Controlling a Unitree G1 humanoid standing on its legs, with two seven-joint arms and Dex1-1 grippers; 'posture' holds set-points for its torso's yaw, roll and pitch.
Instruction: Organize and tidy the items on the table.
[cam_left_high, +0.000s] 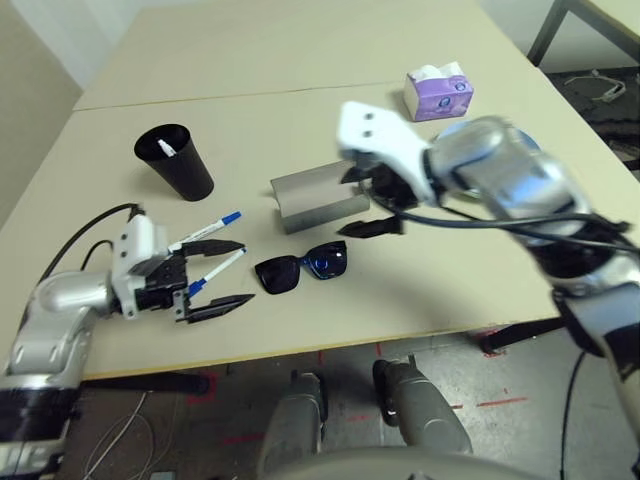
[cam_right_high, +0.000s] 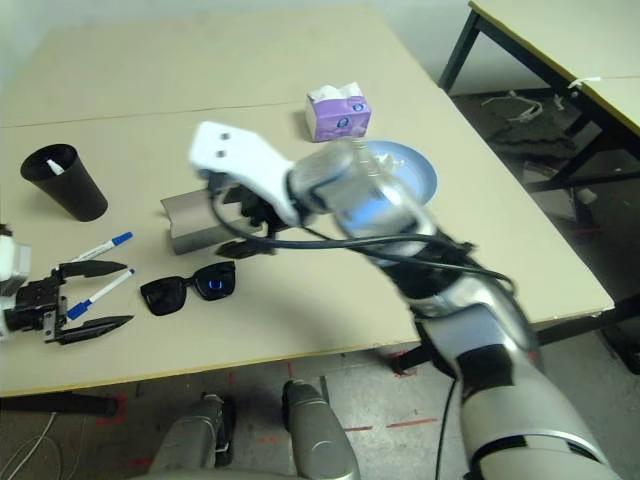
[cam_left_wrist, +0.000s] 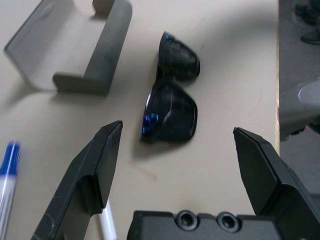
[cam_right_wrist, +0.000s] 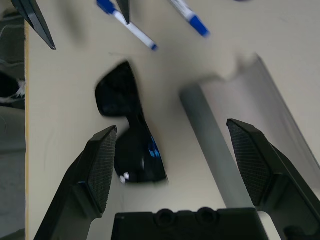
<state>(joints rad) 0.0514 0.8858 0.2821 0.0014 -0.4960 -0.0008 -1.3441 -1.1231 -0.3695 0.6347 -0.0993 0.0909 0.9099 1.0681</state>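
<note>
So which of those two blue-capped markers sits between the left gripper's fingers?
The nearer marker, closer to the table's front edge; the open left gripper straddles it. The other marker lies outside the fingers.

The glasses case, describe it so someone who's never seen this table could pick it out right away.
On the beige table, look near the middle, just on the robot's side of the seam. The glasses case lies open there, behind the black sunglasses and right of the black cup. It is the only grey, trough-shaped thing.

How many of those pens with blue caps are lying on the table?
2. Both white markers with blue caps lie near the robot's left claw: one just beyond its fingers, towards the black tapered cup, the other between its open fingers. I see no others.
</note>
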